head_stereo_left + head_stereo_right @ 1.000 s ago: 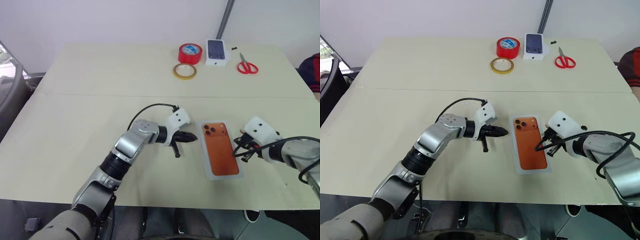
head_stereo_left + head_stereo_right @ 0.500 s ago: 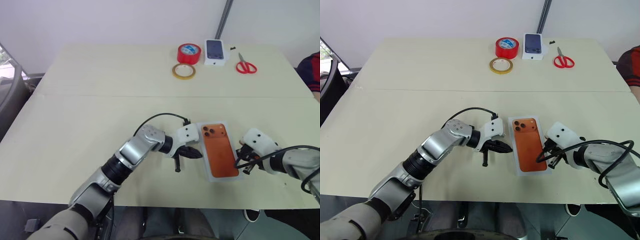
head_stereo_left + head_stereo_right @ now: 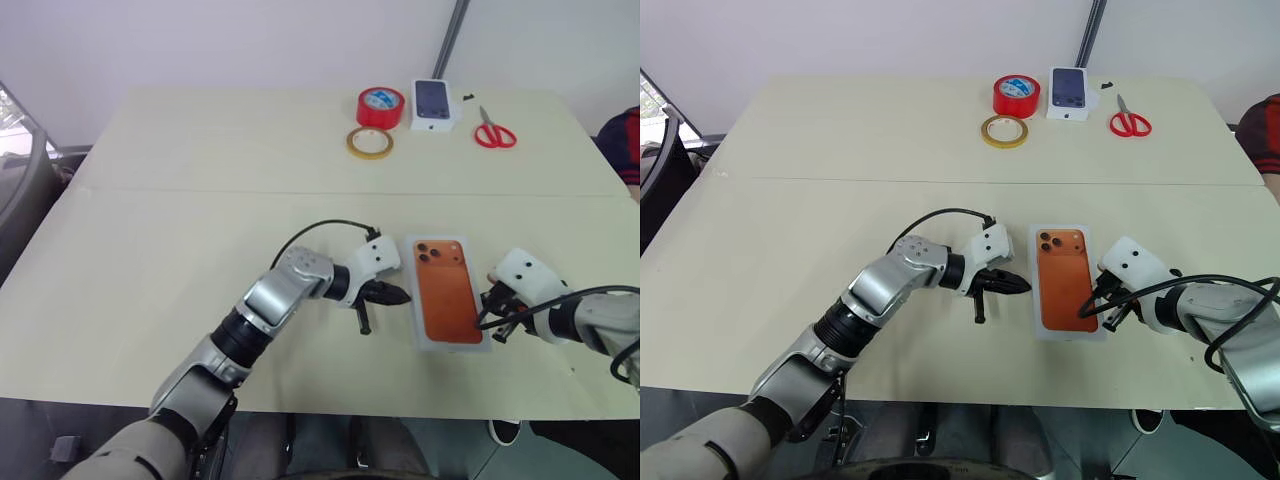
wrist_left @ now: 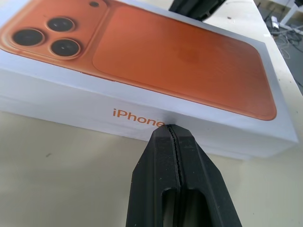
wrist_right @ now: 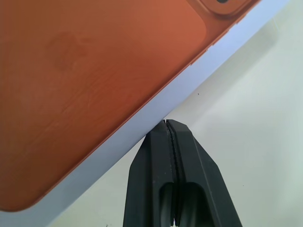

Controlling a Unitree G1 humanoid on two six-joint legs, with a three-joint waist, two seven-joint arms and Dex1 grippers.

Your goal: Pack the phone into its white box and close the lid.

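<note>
Both of your claws: what are they doing?

– Both are clenched, fingers pressed flat together with nothing between them. My left claw (image 4: 170, 128) points its tip at one long side of the white box (image 4: 71, 92), right where the orange lettering runs, and looks to be touching it. My right claw (image 5: 165, 124) meets the opposite long side, tip against the white edge.

So the box sits between them?

– Yes, flat on the surface (image 3: 180, 250), squarely between my two tips. The lid (image 3: 447, 240) is on it.

And the phone?

– An orange phone (image 3: 1065, 283) face with three lenses covers the top, lens end away from me. Whether that is the phone or a picture on the lid, I cannot tell.

Anything else about?

– Well beyond both claws, near the far edge: a red tape roll (image 3: 381, 105), a yellowish tape ring (image 3: 369, 142) just in front of it, a small white box with a dark phone picture (image 3: 433, 103), and red scissors (image 3: 495, 132) further to my right.
</note>
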